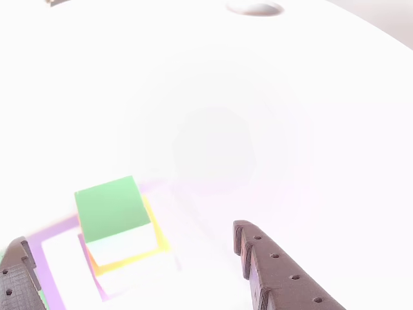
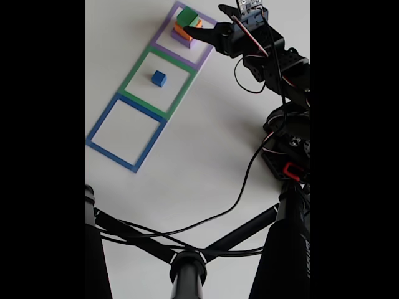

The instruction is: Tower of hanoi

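The tower of hanoi is a set of plain cubes. A green cube (image 1: 111,208) tops a stack on an orange cube (image 1: 139,255), with a purple cube (image 2: 186,42) at the bottom in the fixed view. The green cube (image 2: 186,15) and orange cube (image 2: 181,29) stand inside the purple square outline (image 2: 204,58). A small blue cube (image 2: 159,78) sits alone in the green square outline (image 2: 138,70). My gripper (image 1: 129,236) hangs open over the stack, one dark finger on each side and neither touching it. In the fixed view the gripper (image 2: 202,23) is just right of the stack.
A blue square outline (image 2: 100,124) lies nearest the camera with nothing inside it. The arm's base (image 2: 288,152) stands at the right, and a black cable (image 2: 240,190) trails across the white table to a dark tripod (image 2: 187,271) in front. The other view is heavily overexposed.
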Motion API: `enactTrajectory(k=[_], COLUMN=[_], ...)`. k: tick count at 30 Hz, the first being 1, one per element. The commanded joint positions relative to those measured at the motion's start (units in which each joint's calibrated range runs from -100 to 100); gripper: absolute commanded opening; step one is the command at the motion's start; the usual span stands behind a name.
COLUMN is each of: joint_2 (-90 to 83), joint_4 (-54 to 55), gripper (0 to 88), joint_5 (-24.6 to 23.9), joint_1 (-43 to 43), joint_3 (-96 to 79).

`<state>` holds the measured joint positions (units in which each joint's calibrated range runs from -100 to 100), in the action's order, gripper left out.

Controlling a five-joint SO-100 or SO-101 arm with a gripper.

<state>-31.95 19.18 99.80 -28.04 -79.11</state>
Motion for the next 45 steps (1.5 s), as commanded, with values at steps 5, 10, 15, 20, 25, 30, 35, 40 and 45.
enactTrajectory(k=[5,10,15,20,25,30,35,40,45], joint_2=[12.1,21.2,27.6,30.5,33.7,36.0,39.1,40.5,41.1], joint_4=[15.7,23.9,28.6,29.2,32.2,33.6,35.4,35.5,35.7], gripper=[37.2,36.9,35.8,35.1,34.8,34.4,33.1,31.0,28.6], joint_5=[0.2,0.2,0.2,0.2,0.2,0.2,0.2,0.2,0.2], joint_1=[-0.1,0.3,1.4,2.2,2.9,3.2,3.5,4.2,4.9], joint_3=[0.7,2.8,5.7,8.3,9.5,10.7,12.7,14.3,14.6])
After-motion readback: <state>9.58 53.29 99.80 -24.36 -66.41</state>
